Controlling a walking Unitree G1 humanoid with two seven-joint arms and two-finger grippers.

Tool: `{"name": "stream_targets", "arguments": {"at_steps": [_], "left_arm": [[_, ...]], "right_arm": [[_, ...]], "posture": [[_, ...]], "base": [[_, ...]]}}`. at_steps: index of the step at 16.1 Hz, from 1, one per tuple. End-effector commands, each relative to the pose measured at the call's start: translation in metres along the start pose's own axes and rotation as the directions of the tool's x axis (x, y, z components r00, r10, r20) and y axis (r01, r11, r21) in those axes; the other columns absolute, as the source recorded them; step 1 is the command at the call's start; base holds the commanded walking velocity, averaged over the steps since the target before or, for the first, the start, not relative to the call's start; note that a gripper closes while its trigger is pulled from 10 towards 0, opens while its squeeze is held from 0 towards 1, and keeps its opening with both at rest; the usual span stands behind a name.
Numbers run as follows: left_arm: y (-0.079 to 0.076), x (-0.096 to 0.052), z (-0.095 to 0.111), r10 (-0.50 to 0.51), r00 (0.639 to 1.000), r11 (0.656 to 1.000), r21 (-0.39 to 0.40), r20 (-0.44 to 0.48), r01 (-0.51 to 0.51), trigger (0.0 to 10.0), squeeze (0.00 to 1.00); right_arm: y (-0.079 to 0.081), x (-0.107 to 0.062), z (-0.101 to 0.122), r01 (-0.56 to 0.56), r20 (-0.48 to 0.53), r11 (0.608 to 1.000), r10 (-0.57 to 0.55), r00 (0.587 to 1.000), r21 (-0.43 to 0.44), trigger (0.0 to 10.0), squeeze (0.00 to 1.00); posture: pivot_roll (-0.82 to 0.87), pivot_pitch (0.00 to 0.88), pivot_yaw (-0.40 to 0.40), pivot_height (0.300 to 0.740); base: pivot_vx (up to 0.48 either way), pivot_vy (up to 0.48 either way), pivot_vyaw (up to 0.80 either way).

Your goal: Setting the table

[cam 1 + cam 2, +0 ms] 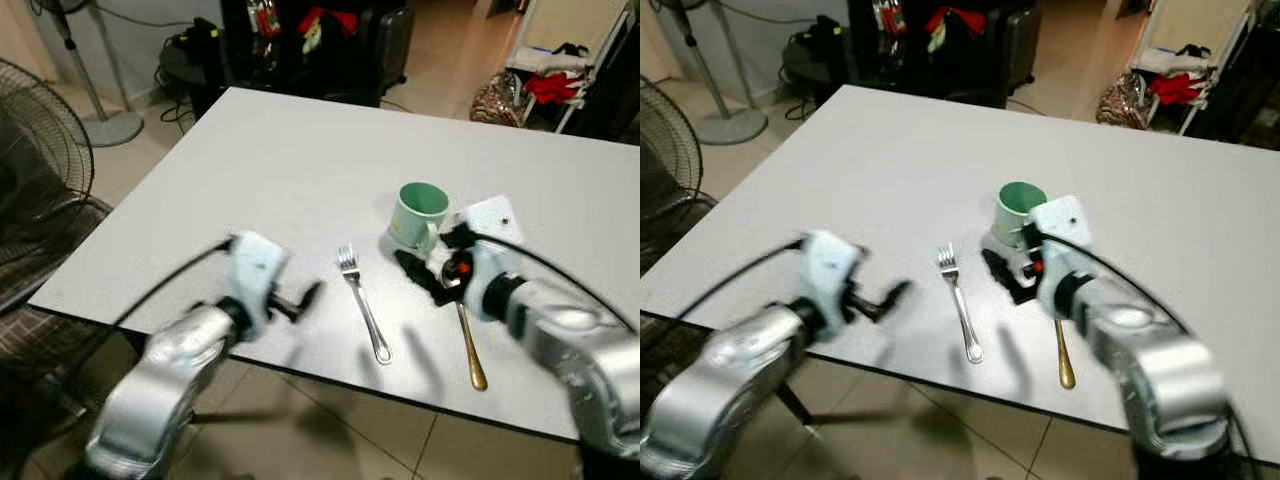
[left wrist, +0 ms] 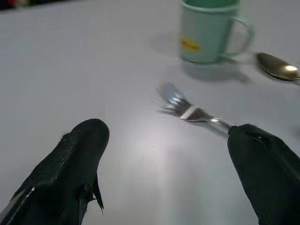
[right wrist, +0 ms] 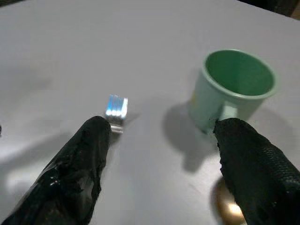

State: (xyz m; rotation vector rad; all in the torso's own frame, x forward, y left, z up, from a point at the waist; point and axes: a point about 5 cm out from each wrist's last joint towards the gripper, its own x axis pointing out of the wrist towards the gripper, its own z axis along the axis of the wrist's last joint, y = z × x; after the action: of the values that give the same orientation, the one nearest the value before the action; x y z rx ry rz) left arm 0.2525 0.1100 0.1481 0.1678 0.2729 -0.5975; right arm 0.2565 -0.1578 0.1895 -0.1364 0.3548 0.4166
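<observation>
A mint-green mug (image 1: 418, 214) stands upright on the white table (image 1: 280, 170). A silver fork (image 1: 362, 302) lies just left of it, tines pointing away from me. A gold spoon (image 1: 470, 348) lies to the mug's right, its bowl partly hidden by my right arm. My right gripper (image 1: 418, 274) is open and hovers low just in front of the mug, with the mug (image 3: 234, 89) and the fork tines (image 3: 116, 108) beyond its fingers. My left gripper (image 1: 300, 298) is open over the table's front edge, left of the fork (image 2: 192, 112), and holds nothing.
A standing fan (image 1: 35, 150) and a chair (image 1: 40, 300) are on the left of the table. Dark furniture with clutter (image 1: 300, 40) stands behind the far edge, and a rack with clothes (image 1: 555, 85) at the back right. The table's front edge (image 1: 330, 375) is near both arms.
</observation>
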Motion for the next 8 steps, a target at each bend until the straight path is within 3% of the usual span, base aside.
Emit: {"name": "stream_targets", "arguments": {"at_steps": [1,2,3,5,6,7,8], "left_arm": [[-0.001,0.005,0.006,-0.025,1.0,0.999,-0.022,0.013,0.026,10.0,0.57],[-0.001,0.007,0.01,-0.039,0.999,0.998,-0.04,0.028,0.04,10.0,1.0],[0.002,0.007,0.015,-0.009,0.999,1.0,0.011,0.043,0.009,10.0,1.0],[0.005,0.004,0.015,0.013,0.999,1.0,0.028,0.042,-0.014,10.0,1.0],[0.006,0.002,0.015,0.017,0.999,0.999,0.039,0.041,-0.018,10.0,0.7],[0.006,0.0,0.01,0.022,1.0,0.999,0.048,0.019,-0.023,10.0,0.29],[0.006,-0.002,0.006,0.031,1.0,0.998,0.06,0.0,-0.031,10.0,0.23]], "right_arm": [[-0.006,-0.002,0.0,-0.003,-0.006,1.0,0.003,1.0,0.0,10.0,1.0],[-0.007,-0.004,-0.002,-0.014,-0.025,1.0,0.014,1.0,-0.002,10.0,1.0],[-0.006,-0.008,-0.006,-0.046,-0.042,0.999,0.046,0.998,-0.003,10.0,1.0],[-0.004,-0.011,-0.011,-0.063,-0.054,0.998,0.063,0.997,-0.005,10.0,1.0],[-0.004,-0.013,-0.014,-0.063,-0.061,0.998,0.063,0.996,-0.004,10.0,1.0],[0.002,-0.013,-0.024,-0.081,-0.11,0.997,0.078,0.991,-0.017,10.0,1.0],[0.008,-0.011,-0.03,-0.109,-0.152,0.993,0.1,0.983,-0.052,10.0,1.0]], "posture": [[-0.1,0.054,-0.024,0.74],[-0.1,0.056,-0.021,0.74],[-0.11,0.057,-0.015,0.74],[-0.11,0.056,-0.01,0.74],[-0.11,0.057,-0.007,0.74],[-0.11,0.054,-0.003,0.74],[-0.11,0.055,0.005,0.74]], "base": [[0.0,0.0,0.0],[0.0,0.0,0.0],[0.0,0.0,0.0],[0.0,0.0,0.0],[0.0,0.0,0.0],[0.0,0.0,0.0],[0.0,0.0,0.0]]}}
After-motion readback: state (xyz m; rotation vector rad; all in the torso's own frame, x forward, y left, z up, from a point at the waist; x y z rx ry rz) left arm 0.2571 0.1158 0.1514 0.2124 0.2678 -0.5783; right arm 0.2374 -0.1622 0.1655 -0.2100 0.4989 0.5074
